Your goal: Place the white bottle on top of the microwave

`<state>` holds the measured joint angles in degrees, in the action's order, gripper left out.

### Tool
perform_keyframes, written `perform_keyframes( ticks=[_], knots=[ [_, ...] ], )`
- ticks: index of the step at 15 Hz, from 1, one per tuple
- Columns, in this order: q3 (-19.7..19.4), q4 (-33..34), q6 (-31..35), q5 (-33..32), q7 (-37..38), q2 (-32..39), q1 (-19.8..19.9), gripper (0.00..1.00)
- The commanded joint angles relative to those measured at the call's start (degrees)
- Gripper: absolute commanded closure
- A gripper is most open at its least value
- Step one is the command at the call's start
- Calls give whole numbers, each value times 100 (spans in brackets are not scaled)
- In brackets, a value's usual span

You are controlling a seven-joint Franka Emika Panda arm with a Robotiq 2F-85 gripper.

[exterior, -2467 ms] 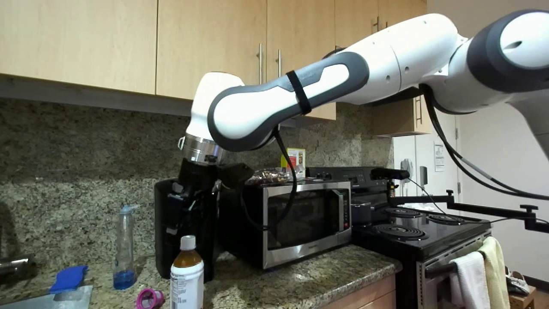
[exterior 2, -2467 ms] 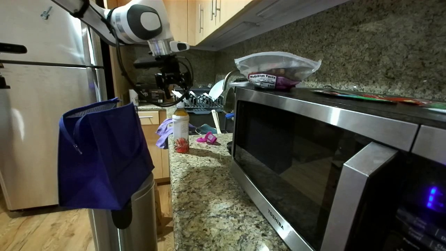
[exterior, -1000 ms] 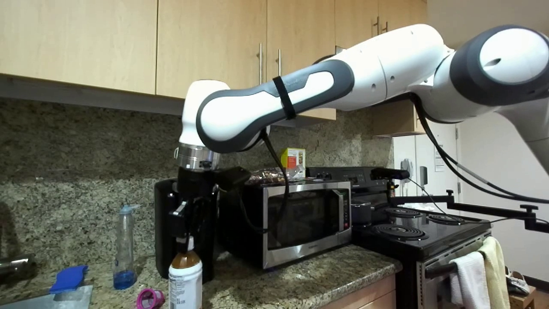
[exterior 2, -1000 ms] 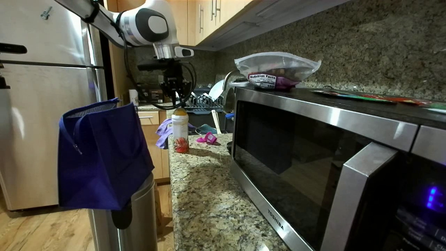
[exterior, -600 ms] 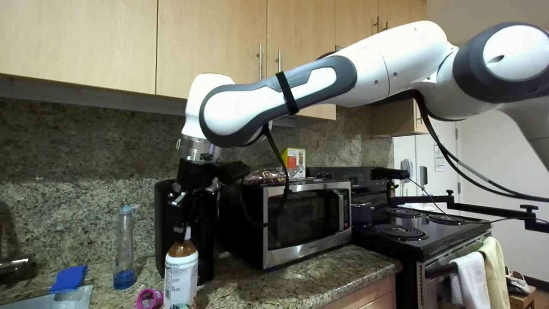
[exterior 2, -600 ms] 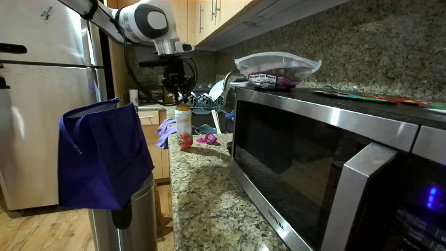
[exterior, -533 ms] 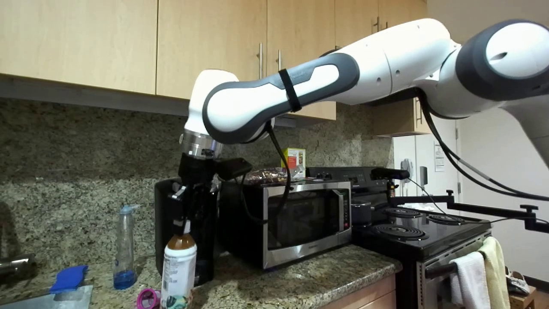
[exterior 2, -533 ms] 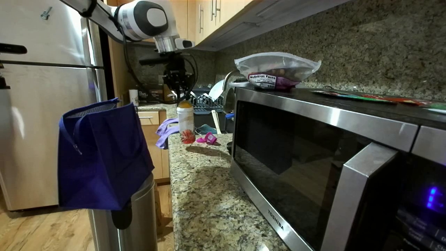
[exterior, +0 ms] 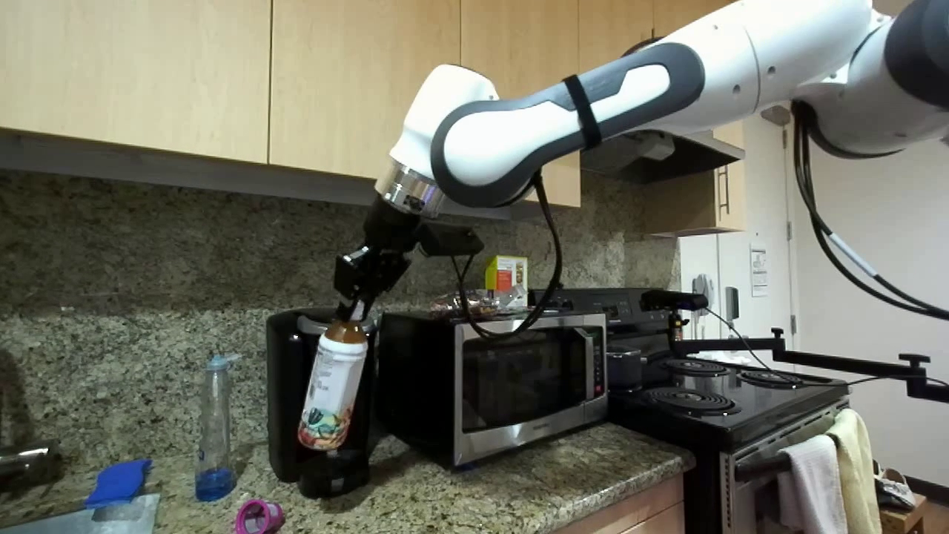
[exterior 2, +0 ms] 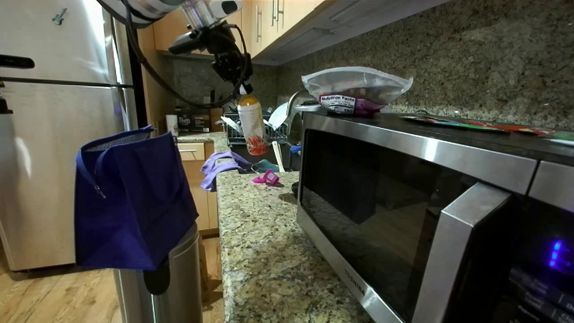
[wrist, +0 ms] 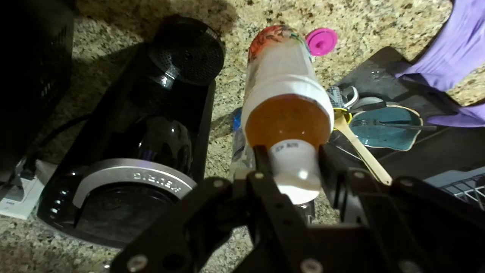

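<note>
The white bottle [exterior: 332,389] has a white cap, an amber shoulder and a label with red and green at the bottom. It hangs tilted in the air above the counter, in front of the coffee maker in an exterior view. My gripper [wrist: 293,155] is shut on its cap, a finger on each side in the wrist view. The bottle [exterior 2: 253,123] also shows clear of the counter in an exterior view. The silver microwave [exterior: 526,382] with a dark glass door stands on the counter, to the right of the bottle in that view; its top [exterior 2: 430,121] bears several things.
A clear bag [exterior 2: 354,89] and flat colourful packets [exterior 2: 471,124] lie on the microwave. The black coffee maker [exterior: 282,400] stands beside it. A bluish bottle [exterior: 215,437] and a pink cup [exterior: 259,517] are on the counter. Wall cabinets [exterior: 363,89] hang above.
The gripper came down onto the bottle's cap, took hold and lifted the bottle off the counter. Since half a second ago, it has risen further, moved toward the microwave side and tilted.
</note>
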<state>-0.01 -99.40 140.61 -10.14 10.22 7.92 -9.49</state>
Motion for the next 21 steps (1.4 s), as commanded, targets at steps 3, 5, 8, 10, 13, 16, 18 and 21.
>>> perform_keyframes(
  ticks=[3, 5, 8, 10, 13, 16, 18, 21],
  knots=[
    [233, -340, 131, 104, -179, -270, 150, 64],
    [246, -381, 139, 104, -181, -280, 148, 89],
    [145, -187, 253, -387, 439, -255, 115, 89],
    [26, -136, 367, -775, 983, -379, 150, 89],
    [-135, -39, 404, -1175, 1649, -568, 262, 89],
    [-258, -15, 426, -1429, 2274, -803, 482, 89],
    [-301, -6, 471, -1606, 2716, -935, 648, 89],
    [-319, 28, 576, -1934, 3455, -1063, 906, 89]
  ],
)
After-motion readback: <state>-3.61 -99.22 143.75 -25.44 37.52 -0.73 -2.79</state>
